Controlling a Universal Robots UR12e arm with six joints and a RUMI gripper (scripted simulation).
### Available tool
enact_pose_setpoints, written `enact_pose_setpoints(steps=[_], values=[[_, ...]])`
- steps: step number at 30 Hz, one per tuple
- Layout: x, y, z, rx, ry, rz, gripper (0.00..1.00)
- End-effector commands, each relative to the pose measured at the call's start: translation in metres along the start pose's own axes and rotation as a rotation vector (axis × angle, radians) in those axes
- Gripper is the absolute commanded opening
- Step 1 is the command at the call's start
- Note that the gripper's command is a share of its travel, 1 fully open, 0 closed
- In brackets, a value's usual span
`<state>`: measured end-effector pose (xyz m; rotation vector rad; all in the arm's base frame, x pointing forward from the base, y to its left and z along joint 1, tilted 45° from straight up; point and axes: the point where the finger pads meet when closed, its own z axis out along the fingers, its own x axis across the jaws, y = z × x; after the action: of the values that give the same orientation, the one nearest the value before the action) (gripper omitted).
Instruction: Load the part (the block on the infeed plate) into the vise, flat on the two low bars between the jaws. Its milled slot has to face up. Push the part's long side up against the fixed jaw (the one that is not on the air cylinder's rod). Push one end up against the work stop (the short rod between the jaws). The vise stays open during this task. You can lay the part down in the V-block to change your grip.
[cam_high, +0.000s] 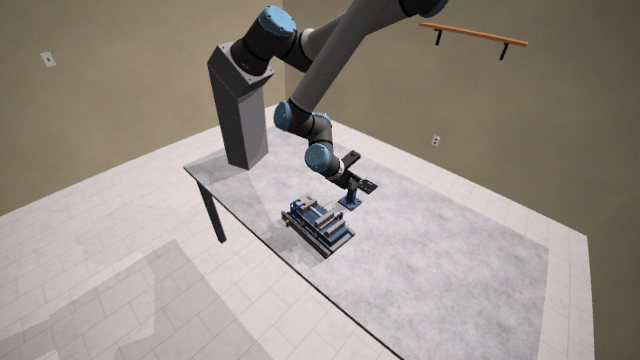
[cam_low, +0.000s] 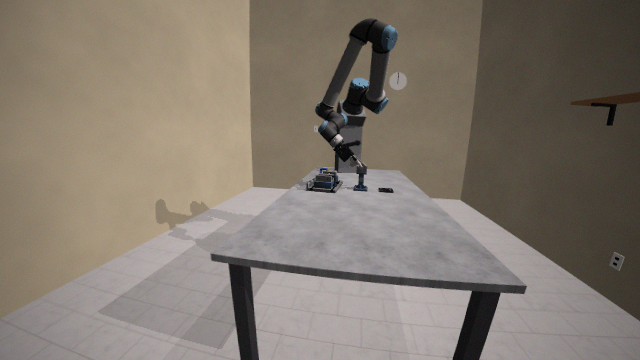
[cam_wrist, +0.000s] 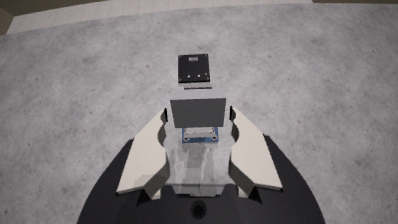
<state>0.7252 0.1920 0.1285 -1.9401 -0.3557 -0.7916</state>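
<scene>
The part, a grey block (cam_wrist: 198, 113) (cam_low: 361, 170), rests in the V-block on top of the blue-footed stand (cam_high: 350, 202) (cam_low: 361, 188). A plain face shows in the wrist view; I cannot see its milled slot. My gripper (cam_wrist: 198, 107) (cam_low: 358, 163) is part open and comes down at a slant. Its two pale fingers stand one at each side of the block, with a narrow gap at both sides. The vise (cam_high: 320, 224) (cam_low: 325, 184) stands open and empty beside the stand. Its fixed jaw (cam_high: 335, 228) is at the end away from the air cylinder.
The black infeed plate (cam_high: 369, 186) (cam_low: 386, 190) (cam_wrist: 194, 70) lies beyond the stand and bears no part. Blue hoses with yellow fittings (cam_high: 298, 202) rise at the vise's cylinder end. The table's long edge (cam_high: 280, 257) runs past the vise.
</scene>
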Motion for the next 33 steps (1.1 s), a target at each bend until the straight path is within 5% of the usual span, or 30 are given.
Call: enact_pose_setpoints(steps=[1, 33], values=[[0.0002, -0.0002, -0.0001, -0.004, 0.000, -0.001, 0.51], [0.0001, -0.0007, 0.0000, -0.066, 0.000, -0.001, 0.51]])
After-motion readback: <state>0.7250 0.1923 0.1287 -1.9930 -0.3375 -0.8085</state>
